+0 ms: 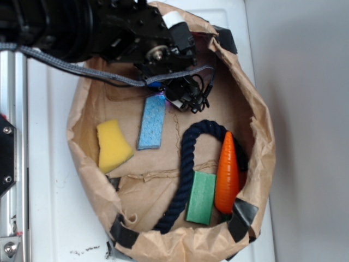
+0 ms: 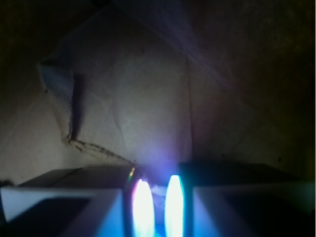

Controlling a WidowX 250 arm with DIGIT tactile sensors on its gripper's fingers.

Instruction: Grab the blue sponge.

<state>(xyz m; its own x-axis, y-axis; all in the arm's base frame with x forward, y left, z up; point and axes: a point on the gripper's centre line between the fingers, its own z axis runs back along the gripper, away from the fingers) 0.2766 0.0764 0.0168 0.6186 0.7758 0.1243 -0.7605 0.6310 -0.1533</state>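
Flat light-blue porous sponge (image 1: pixel 152 123) lies near your crumpled brown paper basket's (image 1: pixel 262 136) far rim, black gripper (image 1: pixel 161 94) over its top end, jaws nearly shut.

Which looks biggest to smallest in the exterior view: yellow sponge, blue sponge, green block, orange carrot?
1. Orange cone-shaped toy carrot, longest.
2-4. Green rectangular block, yellow wedge-shaped sponge and flat light-blue rectangular sponge look too close to rank; the blue one is narrowest, its top end hidden under the pincer.
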